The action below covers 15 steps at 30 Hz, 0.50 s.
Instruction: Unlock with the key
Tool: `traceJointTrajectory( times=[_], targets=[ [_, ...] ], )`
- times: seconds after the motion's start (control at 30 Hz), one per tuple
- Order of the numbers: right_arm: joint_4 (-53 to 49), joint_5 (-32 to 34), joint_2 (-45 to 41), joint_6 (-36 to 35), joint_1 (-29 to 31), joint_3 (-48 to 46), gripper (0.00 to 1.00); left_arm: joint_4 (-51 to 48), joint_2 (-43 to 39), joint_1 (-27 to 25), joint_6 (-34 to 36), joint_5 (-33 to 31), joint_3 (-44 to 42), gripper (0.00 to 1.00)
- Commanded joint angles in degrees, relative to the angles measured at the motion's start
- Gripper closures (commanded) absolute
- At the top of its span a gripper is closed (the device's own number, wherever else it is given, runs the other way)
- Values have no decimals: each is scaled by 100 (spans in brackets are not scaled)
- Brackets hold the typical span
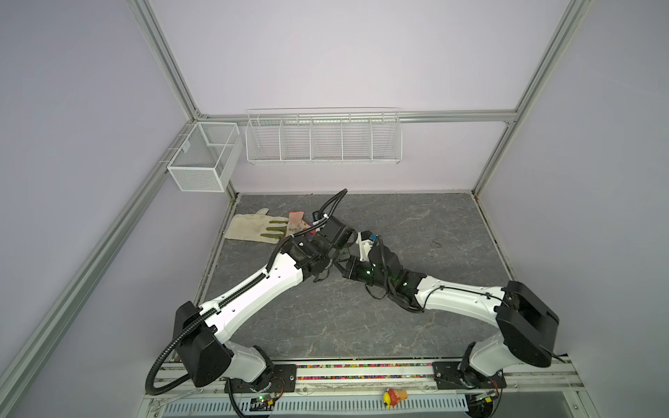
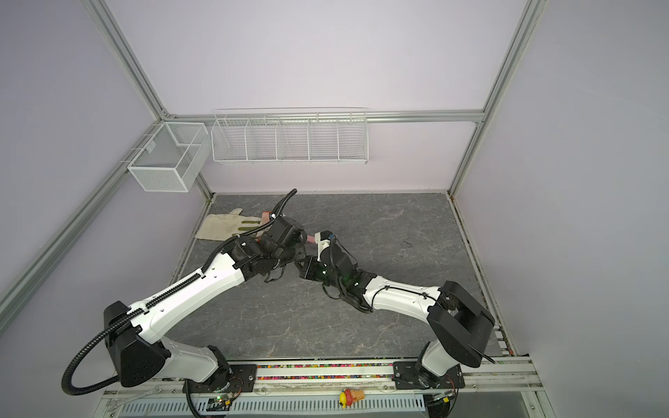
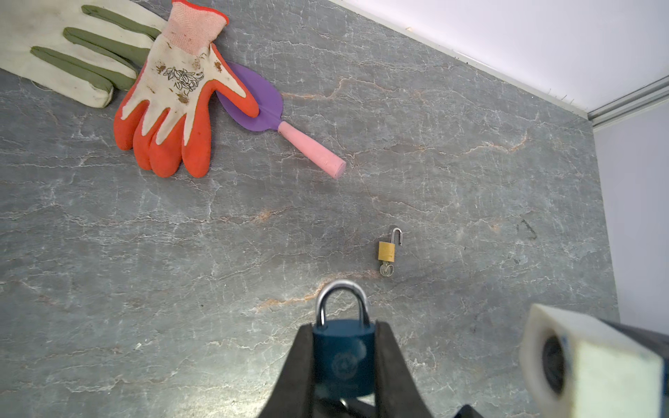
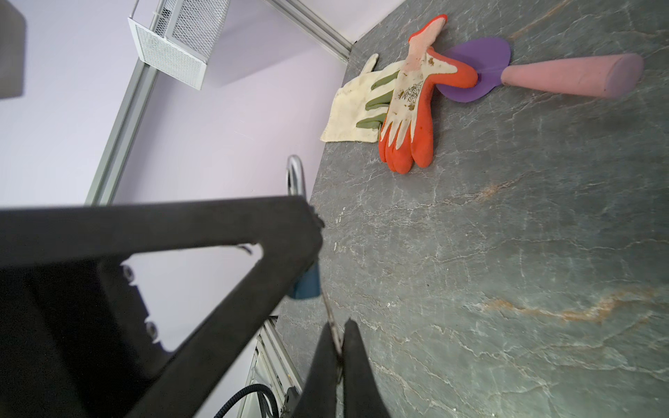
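Note:
A blue padlock (image 3: 344, 354) with a closed silver shackle (image 3: 343, 296) sits between the fingers of my left gripper (image 3: 344, 325), which is shut on its body above the table. In the right wrist view the same padlock (image 4: 307, 286) peeks out behind the left finger (image 4: 181, 224). My right gripper (image 4: 339, 325) is shut on a thin metal key (image 4: 331, 315). The key's tip reaches the padlock's underside; how deep it sits is hidden. In both top views the two grippers meet mid-table, left (image 1: 335, 258) (image 2: 293, 258) and right (image 1: 343, 267) (image 2: 301, 268).
A small brass padlock (image 3: 386, 251) lies on the table with its shackle open and a key in it. An orange glove (image 3: 173, 101), a white-and-green glove (image 3: 72, 54) and a purple trowel (image 3: 311, 148) lie at the back left. Wire baskets (image 1: 322, 137) (image 1: 202, 159) hang on the walls.

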Motion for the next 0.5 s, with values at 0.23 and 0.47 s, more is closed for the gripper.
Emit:
traceJointTrajectory(
  times=[0.23,0.47],
  targets=[
    [18,-159,-88,113,50,72,94,-185,91,-23,13,-319,88,100],
    [-42,-76,-92,12,8,94,94,-70,61,-37,-7,-192,-18,100]
  ],
)
